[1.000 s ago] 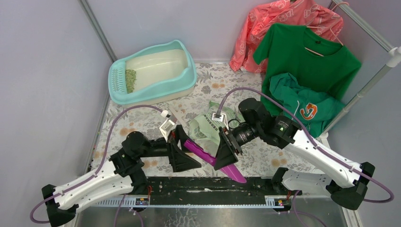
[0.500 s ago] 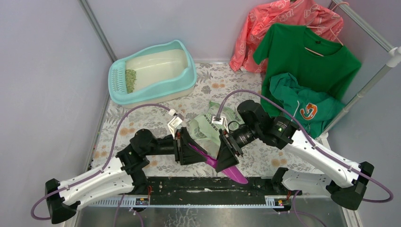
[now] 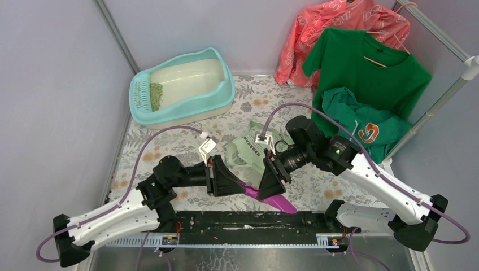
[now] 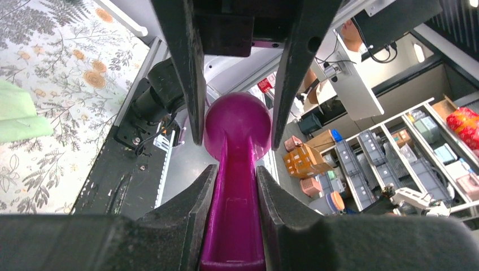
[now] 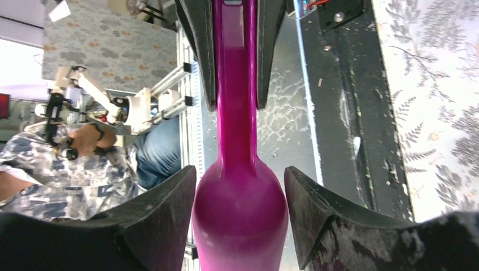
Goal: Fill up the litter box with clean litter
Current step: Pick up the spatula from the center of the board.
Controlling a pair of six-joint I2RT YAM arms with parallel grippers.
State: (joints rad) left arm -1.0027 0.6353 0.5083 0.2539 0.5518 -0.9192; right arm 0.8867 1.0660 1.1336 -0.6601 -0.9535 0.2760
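Litter box point(image 3: 226, 93) at 11 o'clock on desk point(image 3: 316, 180): small patch of clean litter point(image 3: 156, 96) beside grate. At 6 o'clock, left claw point(image 3: 242, 186) pinches purple scoop point(image 3: 281, 204) handle; right claw point(image 3: 269, 191) is open around its narrower part.

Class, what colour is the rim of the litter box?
The litter box rim is turquoise; top external view shows it best.
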